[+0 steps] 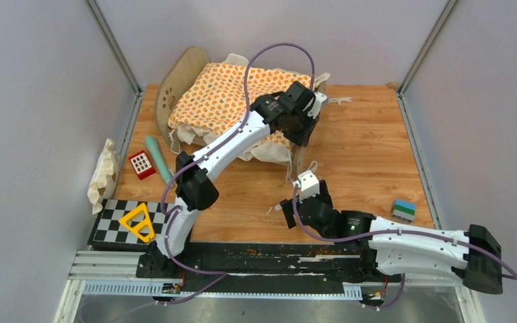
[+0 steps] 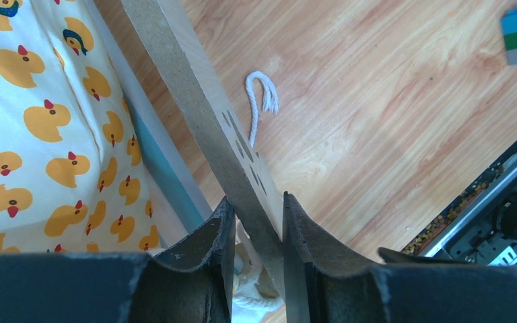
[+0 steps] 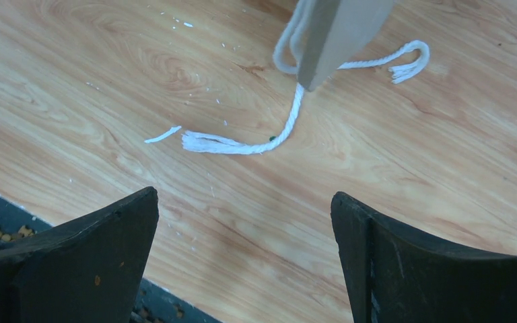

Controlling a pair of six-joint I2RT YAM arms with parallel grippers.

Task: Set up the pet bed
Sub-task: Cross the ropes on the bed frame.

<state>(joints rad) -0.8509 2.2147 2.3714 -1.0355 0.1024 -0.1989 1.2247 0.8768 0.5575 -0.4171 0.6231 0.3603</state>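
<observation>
The pet bed [image 1: 175,91] stands at the back of the table, a light-wood frame with a rounded end board on its left. An orange duck-print cushion [image 1: 232,101] lies on it. My left gripper [image 1: 303,134] is shut on the top edge of the bed's right end board [image 1: 301,161]. In the left wrist view the board [image 2: 195,94] with paw-print cutouts runs between the jaws of the left gripper [image 2: 256,222], beside the striped base [image 2: 165,158] and the cushion [image 2: 33,134]. My right gripper [image 1: 295,200] hovers open over bare table in front of the board; the right wrist view shows the right gripper [image 3: 244,202] empty.
A white tie string [image 3: 276,138] trails on the wood below the board's corner [image 3: 336,33]. A small white pillow [image 1: 104,171], a red-white toy [image 1: 141,164] and a teal stick [image 1: 158,158] lie left. A checkerboard [image 1: 108,225] holds a yellow triangle. A coloured block [image 1: 404,210] sits right.
</observation>
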